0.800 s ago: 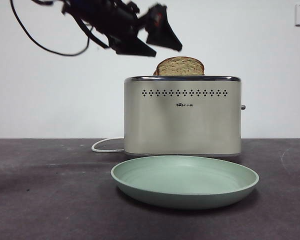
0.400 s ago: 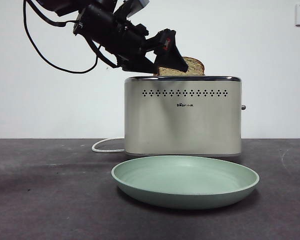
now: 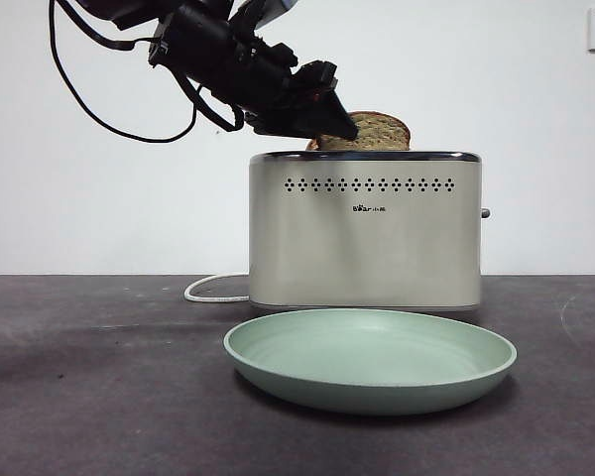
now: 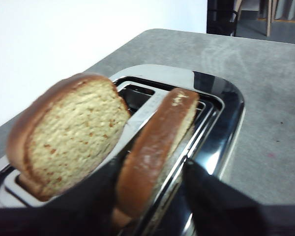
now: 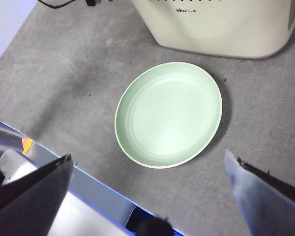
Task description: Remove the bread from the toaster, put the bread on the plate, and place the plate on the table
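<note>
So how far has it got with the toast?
Nothing is finished yet. The left pincer has its jaws around the bread, which sits in the toaster. Lifting it out and putting it on the plate are left.

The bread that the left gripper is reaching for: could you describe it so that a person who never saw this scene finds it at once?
Find the cream toaster behind the green plate. Two brown slices stand in its slots. The bread is the slice between the jaws of the left gripper, seen nearly edge-on in the left wrist view, whereas the other slice shows its pale face and stands outside the jaws.
</note>
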Robot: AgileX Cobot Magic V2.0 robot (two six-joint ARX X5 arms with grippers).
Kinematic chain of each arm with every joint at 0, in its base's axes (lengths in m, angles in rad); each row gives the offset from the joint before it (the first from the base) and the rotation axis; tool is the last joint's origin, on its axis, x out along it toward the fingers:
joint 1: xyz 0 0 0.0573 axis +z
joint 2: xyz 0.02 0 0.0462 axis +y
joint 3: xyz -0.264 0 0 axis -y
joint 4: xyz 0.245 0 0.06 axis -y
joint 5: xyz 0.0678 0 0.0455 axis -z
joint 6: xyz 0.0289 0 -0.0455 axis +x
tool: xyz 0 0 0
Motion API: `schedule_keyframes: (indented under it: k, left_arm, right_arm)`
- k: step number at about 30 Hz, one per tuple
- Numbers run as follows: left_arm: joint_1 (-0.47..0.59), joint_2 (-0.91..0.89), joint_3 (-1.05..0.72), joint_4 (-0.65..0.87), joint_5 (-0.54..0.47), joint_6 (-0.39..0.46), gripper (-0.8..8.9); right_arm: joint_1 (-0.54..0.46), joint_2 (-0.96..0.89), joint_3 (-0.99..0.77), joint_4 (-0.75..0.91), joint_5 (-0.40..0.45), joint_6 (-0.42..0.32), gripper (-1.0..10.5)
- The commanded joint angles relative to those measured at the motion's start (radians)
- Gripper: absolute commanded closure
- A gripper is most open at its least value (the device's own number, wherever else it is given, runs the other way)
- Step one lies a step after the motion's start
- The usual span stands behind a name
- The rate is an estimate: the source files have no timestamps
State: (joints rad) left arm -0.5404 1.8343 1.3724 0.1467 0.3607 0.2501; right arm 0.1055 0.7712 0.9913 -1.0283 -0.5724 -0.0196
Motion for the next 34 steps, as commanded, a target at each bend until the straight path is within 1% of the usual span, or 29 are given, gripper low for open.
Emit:
schedule_keyframes:
  k: [1,10,19,25,29,31,34]
  left_arm:
    - [-0.006,0.005,-0.002,-0.002,0.024,-0.018,8.22]
    - [-0.001,-0.060,-0.002,-0.006,0.015,-0.018,8.22]
    - [0.006,-0.205,-0.002,-0.055,0.006,-0.018,8.22]
    - [0.006,-0.348,-0.002,-0.171,0.002,-0.018,8.21]
    - [0.005,-0.460,-0.002,-0.294,-0.043,-0.021,8.21]
    - [0.005,-0.523,-0.002,-0.361,-0.047,-0.040,8.20]
    - [0.006,-0.610,-0.002,-0.448,-0.048,-0.092,8.19]
  right_arm:
    - [0.002,0.000,0.003,0.001,0.002,-0.008,2.9]
    - [0.002,0.000,0.003,-0.005,0.002,-0.008,2.9]
    - [0.002,0.000,0.003,-0.005,0.002,-0.007,2.9]
    - [0.002,0.001,0.003,-0.005,0.002,-0.003,2.9]
    - [0.002,0.005,0.003,-0.005,0.002,0.004,2.9]
    - [0.002,0.010,0.003,-0.004,0.002,0.004,2.9]
    - [0.002,0.025,0.003,-0.002,0.003,0.004,2.9]
